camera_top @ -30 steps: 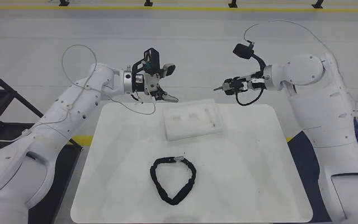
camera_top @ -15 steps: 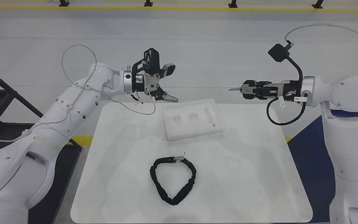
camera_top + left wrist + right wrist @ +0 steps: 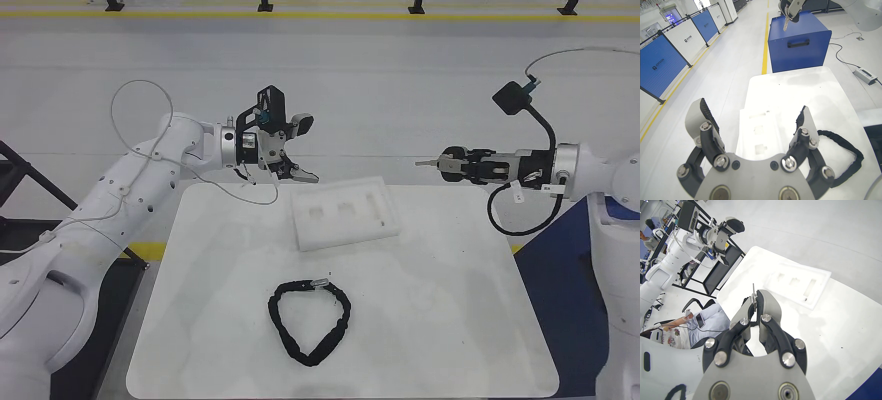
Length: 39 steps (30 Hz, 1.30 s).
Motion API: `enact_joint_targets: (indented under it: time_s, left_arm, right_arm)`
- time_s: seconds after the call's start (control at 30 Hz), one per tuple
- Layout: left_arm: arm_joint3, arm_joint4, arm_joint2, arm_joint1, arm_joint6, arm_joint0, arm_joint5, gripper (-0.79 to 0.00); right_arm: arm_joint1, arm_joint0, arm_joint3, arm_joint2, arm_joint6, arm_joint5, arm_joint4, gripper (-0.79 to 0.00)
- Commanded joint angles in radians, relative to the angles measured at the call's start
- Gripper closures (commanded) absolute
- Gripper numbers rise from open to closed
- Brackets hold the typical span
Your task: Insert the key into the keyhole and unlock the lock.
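So the right gripper (image 3: 447,160) has the small silver metal key (image 3: 428,161) clamped tight, insertion not started

The blade pokes out past the fingertips, I'd guess so it can go straight into a keyhole, and it's held in the air just beyond the white table's (image 3: 450,300) far right corner. The black fabric-sleeved loop lock (image 3: 310,322) lies flat near the front middle, silver end toward the white foam tray (image 3: 340,232) with 3 empty cutouts. The left gripper (image 3: 303,150) hangs spread wide by the tray's far left corner, probably free to steady the lock.

We are seeing bright, even overhead light; the white table (image 3: 829,332) is glaring, and the wrist views are bending at edges.
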<state>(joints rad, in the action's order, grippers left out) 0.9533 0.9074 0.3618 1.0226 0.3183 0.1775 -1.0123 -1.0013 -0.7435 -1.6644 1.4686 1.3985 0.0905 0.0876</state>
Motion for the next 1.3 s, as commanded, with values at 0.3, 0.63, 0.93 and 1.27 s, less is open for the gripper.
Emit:
enact_joint_targets:
  time_s: [0.3,0.63,0.93,1.27]
  left_arm:
    - [0.0,0.0,0.0,0.0,0.0,0.0,0.0,-0.785]
    - [0.041,0.047,0.025,-0.019,-0.018,0.085,0.008,-0.785]
    - [0.079,0.186,0.035,-0.058,0.07,0.238,0.0,-0.785]
    - [0.078,0.209,-0.052,-0.056,0.069,0.337,0.0,-0.785]
  right_arm:
    - [0.0,0.0,0.0,0.0,0.0,0.0,0.0,0.0]
    - [0.0,0.0,0.0,0.0,0.0,0.0,0.0,0.0]
    - [0.0,0.0,0.0,0.0,0.0,0.0,0.0,0.0]
    - [0.0,0.0,0.0,0.0,0.0,0.0,0.0,0.0]
